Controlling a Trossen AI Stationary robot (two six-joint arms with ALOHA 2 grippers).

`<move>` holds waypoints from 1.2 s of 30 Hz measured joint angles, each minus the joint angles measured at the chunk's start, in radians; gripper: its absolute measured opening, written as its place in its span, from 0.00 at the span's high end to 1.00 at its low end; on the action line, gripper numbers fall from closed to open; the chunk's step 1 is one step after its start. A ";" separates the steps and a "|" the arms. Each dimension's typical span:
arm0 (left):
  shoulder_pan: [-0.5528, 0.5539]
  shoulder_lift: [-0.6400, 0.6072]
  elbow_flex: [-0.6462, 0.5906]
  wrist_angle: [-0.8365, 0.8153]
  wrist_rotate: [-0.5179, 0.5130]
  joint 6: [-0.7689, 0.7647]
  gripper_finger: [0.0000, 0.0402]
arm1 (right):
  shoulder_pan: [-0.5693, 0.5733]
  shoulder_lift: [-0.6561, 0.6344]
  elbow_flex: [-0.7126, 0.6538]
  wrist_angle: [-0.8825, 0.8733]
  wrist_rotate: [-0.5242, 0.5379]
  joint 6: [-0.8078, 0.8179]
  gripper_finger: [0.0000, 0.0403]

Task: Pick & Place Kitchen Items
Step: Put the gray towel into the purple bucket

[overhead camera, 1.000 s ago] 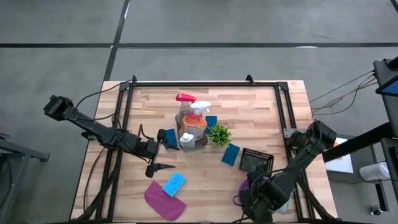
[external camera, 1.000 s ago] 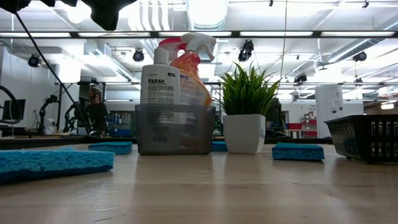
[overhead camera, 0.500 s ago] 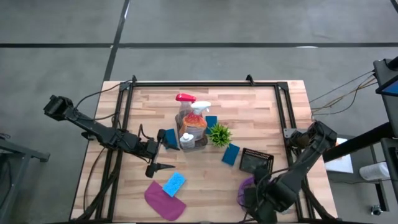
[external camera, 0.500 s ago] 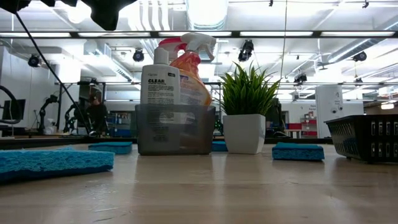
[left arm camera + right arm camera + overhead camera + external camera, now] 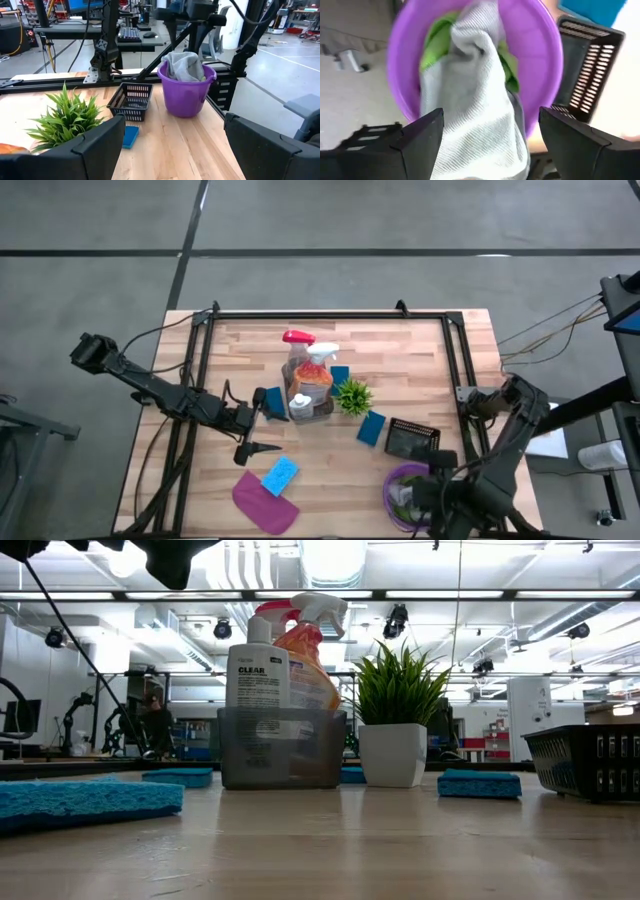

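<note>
High view: on the worktop (image 5: pixel 400 360), a clear bin (image 5: pixel 305 402) at the middle holds the red-trigger bottle (image 5: pixel 297 340) and the orange bottle (image 5: pixel 316 366). The plant (image 5: pixel 353 395) stands just beside the bin, with one blue sponge (image 5: pixel 371 428) near it and another (image 5: pixel 280 475) touching the magenta cloth (image 5: pixel 263 502) at the near edge. A black basket (image 5: pixel 412 439) sits next to the purple bucket (image 5: pixel 405 490). The left gripper (image 5: pixel 256 425) hangs beside the bin, fingers spread and empty. The right gripper (image 5: pixel 425 498) is above the bucket.

Low view: the bin (image 5: pixel 281 748) with both bottles fills the middle, and the potted plant (image 5: pixel 394 720) stands close beside it. Sponges (image 5: pixel 85 802) lie flat in front and to the sides, and the basket (image 5: pixel 585 762) shows at the edge.

Left wrist view: between the spread fingers (image 5: pixel 95 145), the bucket (image 5: pixel 185 92) holds a grey cloth (image 5: pixel 183 65) heaped above its rim. The basket (image 5: pixel 131 101) is beside it, a sponge (image 5: pixel 131 136) and the plant (image 5: pixel 67 115) nearer.

Right wrist view: the fingers (image 5: pixel 422 132) stand wide apart, holding nothing, over the bucket (image 5: pixel 540 45). Inside, the grey cloth (image 5: pixel 470 100) drapes over a green cloth (image 5: pixel 437 37) and spills across the rim. The basket (image 5: pixel 585 65) is alongside.
</note>
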 joint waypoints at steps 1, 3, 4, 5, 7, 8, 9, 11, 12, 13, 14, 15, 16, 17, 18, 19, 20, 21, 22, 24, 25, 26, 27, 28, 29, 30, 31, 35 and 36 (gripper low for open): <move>0.000 0.000 0.000 -0.001 0.000 0.000 0.15 | 0.007 -0.001 -0.001 -0.008 0.002 0.013 0.20; 0.000 0.000 0.000 -0.006 0.000 0.000 0.15 | 0.012 -0.004 -0.003 -0.004 -0.001 0.032 0.20; 0.000 0.000 0.000 -0.006 0.000 0.000 0.15 | 0.018 -0.004 -0.004 -0.004 -0.004 0.041 0.20; 0.000 0.000 0.000 -0.006 0.000 0.000 0.15 | 0.023 -0.004 -0.005 -0.005 -0.008 0.054 0.20; 0.000 0.000 0.000 -0.007 0.000 0.000 0.15 | 0.030 -0.004 -0.005 -0.004 -0.027 0.080 0.20; 0.000 0.000 0.000 -0.007 0.000 0.000 0.15 | 0.033 -0.003 -0.005 -0.005 -0.033 0.096 0.20; 0.000 0.000 0.000 -0.007 0.000 0.000 0.15 | 0.036 -0.003 -0.005 -0.005 -0.047 0.110 0.20; 0.000 0.000 0.000 -0.007 0.000 0.000 0.15 | 0.047 0.004 -0.005 -0.004 -0.067 0.140 0.20; 0.000 0.000 0.000 -0.007 0.000 0.000 0.15 | 0.051 0.008 -0.005 -0.004 -0.076 0.154 0.20; 0.000 0.000 0.000 -0.007 0.000 0.000 0.15 | 0.055 0.015 -0.005 -0.004 -0.077 0.164 0.20; 0.000 0.000 0.000 -0.007 0.000 0.000 0.15 | 0.060 0.022 -0.005 -0.005 -0.078 0.170 0.20; 0.000 0.000 0.000 -0.007 0.000 0.000 0.15 | 0.065 0.032 -0.005 -0.004 -0.078 0.172 0.20; 0.000 0.000 0.000 -0.007 0.000 0.000 0.15 | 0.068 0.042 -0.005 -0.004 -0.078 0.173 0.20; 0.000 0.000 0.000 -0.007 0.000 0.000 0.15 | 0.071 0.054 -0.005 -0.004 -0.078 0.174 0.20; 0.000 0.000 0.000 -0.007 0.000 0.000 0.15 | 0.074 0.063 -0.005 -0.004 -0.078 0.174 0.20; 0.000 0.000 0.000 -0.007 0.000 0.000 0.15 | 0.077 0.074 -0.006 -0.004 -0.078 0.175 0.20; 0.000 0.000 0.000 -0.007 0.000 0.000 0.15 | 0.077 0.082 -0.006 -0.004 -0.078 0.177 0.20; 0.000 0.000 0.000 -0.007 0.000 0.000 0.15 | 0.078 0.092 -0.006 -0.004 -0.078 0.180 0.20; 0.000 0.000 0.000 -0.007 0.000 0.000 0.15 | 0.078 0.101 -0.006 -0.004 -0.079 0.183 0.20; 0.000 0.000 0.000 -0.008 0.000 0.000 0.15 | 0.078 0.123 -0.006 -0.004 -0.090 0.186 0.20; 0.000 0.000 0.000 -0.008 0.000 0.000 0.15 | 0.078 0.133 -0.006 -0.004 -0.100 0.186 0.20; 0.000 0.000 0.000 -0.008 0.000 0.000 0.15 | 0.078 0.142 -0.006 -0.004 -0.104 0.186 0.20; 0.000 0.000 0.000 -0.008 0.000 0.001 0.15 | 0.077 0.149 -0.006 -0.004 -0.104 0.184 0.20; 0.000 0.000 0.000 -0.008 0.000 0.004 0.15 | 0.075 0.154 -0.006 -0.004 -0.104 0.182 0.20; 0.000 0.000 0.000 -0.008 0.000 0.007 0.15 | 0.074 0.158 -0.006 -0.004 -0.105 0.181 0.20; 0.000 0.000 0.000 -0.008 0.000 0.008 0.15 | 0.073 0.161 -0.006 -0.004 -0.104 0.181 0.20; 0.000 0.000 0.000 -0.008 0.000 0.011 0.15 | 0.072 0.162 -0.006 -0.004 -0.103 0.180 0.21; 0.001 0.000 0.000 -0.007 -0.003 0.027 0.15 | 0.070 0.162 -0.006 -0.004 -0.074 0.178 0.27; 0.001 0.000 0.000 -0.007 -0.003 0.030 0.15 | 0.068 0.160 -0.006 -0.004 -0.073 0.175 0.30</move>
